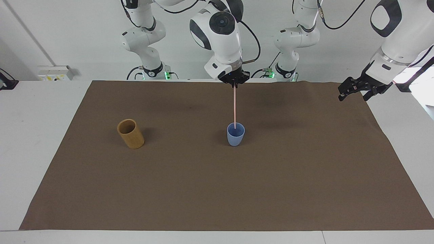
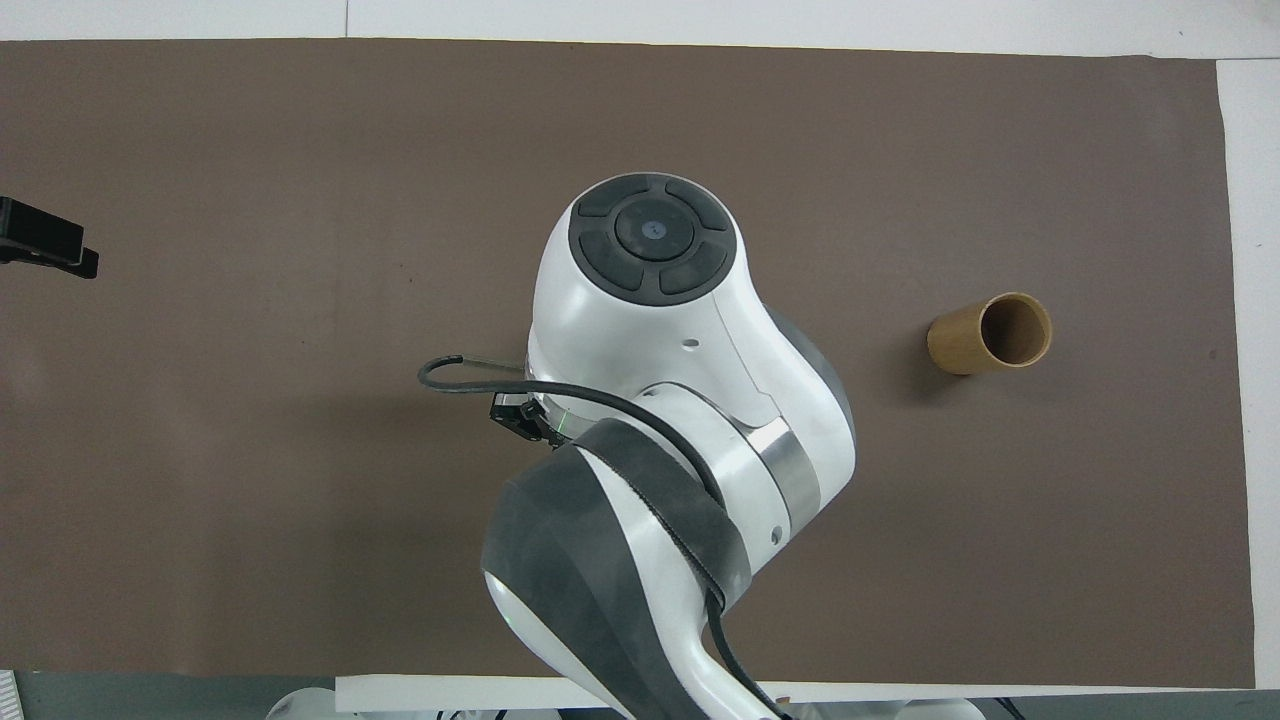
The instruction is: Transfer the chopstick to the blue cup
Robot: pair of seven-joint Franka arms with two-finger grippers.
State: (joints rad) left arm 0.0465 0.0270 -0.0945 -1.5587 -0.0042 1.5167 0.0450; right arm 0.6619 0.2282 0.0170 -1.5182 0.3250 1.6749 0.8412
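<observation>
The blue cup [image 1: 235,137] stands upright mid-mat. The pale pink chopstick [image 1: 234,107] stands nearly vertical with its lower end inside the cup's mouth. My right gripper [image 1: 234,85] is shut on the chopstick's top end, above the cup and a little toward my side of the table. In the overhead view the right arm [image 2: 650,330] hides the cup, the chopstick and the gripper. My left gripper [image 1: 352,93] waits open and empty in the air over the mat's edge at the left arm's end of the table; it also shows in the overhead view [image 2: 45,245].
A taller tan-yellow cylindrical cup [image 1: 131,134] stands on the brown mat [image 1: 217,189] toward the right arm's end of the table, also seen in the overhead view [image 2: 990,332]. White table surrounds the mat.
</observation>
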